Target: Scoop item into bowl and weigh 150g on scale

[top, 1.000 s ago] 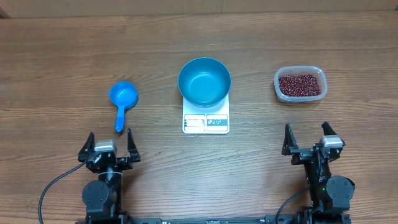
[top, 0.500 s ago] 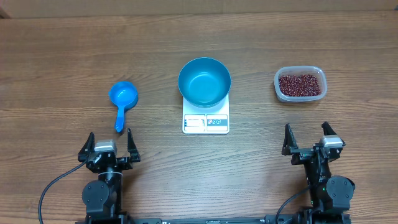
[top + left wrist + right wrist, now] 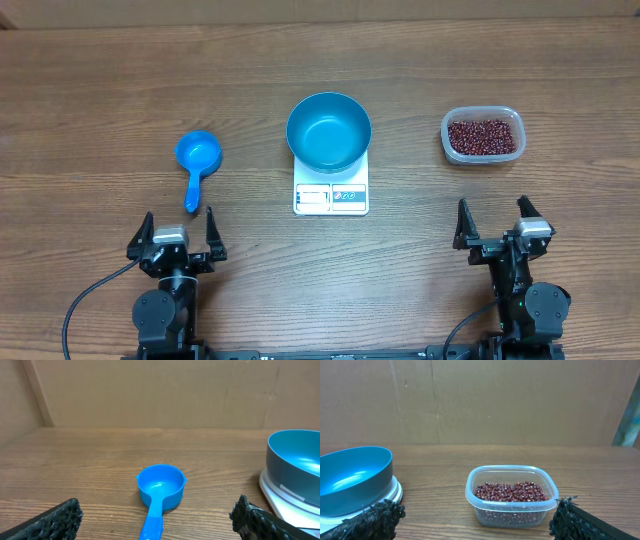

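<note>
Teal bowl [image 3: 329, 130] sits empty on your scale [image 3: 331, 197]; nothing has moved, left gripper [image 3: 178, 217] and right gripper [image 3: 491, 206] gape wide, scooping unstarted.

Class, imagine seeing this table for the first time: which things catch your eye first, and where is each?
The deep teal bowl stands out, sitting empty on the white scale at the centre of the table. To its right, a clear tub holds dark red-brown beans; to its left lies a bright blue scoop, handle toward the near edge.

Black arms [image 3: 160, 312] (thin black cables [image 3: 85, 296])
</note>
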{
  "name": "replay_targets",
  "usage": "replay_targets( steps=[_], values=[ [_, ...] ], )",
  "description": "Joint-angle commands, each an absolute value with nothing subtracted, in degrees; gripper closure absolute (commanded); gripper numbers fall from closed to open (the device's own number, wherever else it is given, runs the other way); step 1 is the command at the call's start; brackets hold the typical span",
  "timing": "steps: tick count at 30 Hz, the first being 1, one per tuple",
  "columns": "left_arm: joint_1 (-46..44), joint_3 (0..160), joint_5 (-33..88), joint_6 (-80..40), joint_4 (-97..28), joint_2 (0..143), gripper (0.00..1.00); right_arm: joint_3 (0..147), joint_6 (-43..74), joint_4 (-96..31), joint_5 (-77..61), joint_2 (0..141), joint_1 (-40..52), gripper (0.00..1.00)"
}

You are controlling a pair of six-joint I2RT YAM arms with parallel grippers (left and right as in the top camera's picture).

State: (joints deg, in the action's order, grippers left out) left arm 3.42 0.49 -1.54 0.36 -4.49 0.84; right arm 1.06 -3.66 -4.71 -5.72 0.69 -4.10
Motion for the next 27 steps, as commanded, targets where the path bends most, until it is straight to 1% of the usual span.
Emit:
replay_targets(
  steps=[1,22,27],
  values=[
    [3.7,0.3,-0.4,0.0,-4.4,0.3,0.00,0.5,-3.9,-4.4,-5.7,0.2,-4.3,0.00],
    [3.7,0.3,-0.4,-0.1,-4.5,0.3,0.00,0.5,-3.9,-4.4,-5.7,0.2,-4.3,0.00],
    [3.7,1.9,-0.4,0.0,-6.8,0.3,0.00,0.5,-3.9,-4.4,-5.7,0.2,-4.3,0.00]
  ],
)
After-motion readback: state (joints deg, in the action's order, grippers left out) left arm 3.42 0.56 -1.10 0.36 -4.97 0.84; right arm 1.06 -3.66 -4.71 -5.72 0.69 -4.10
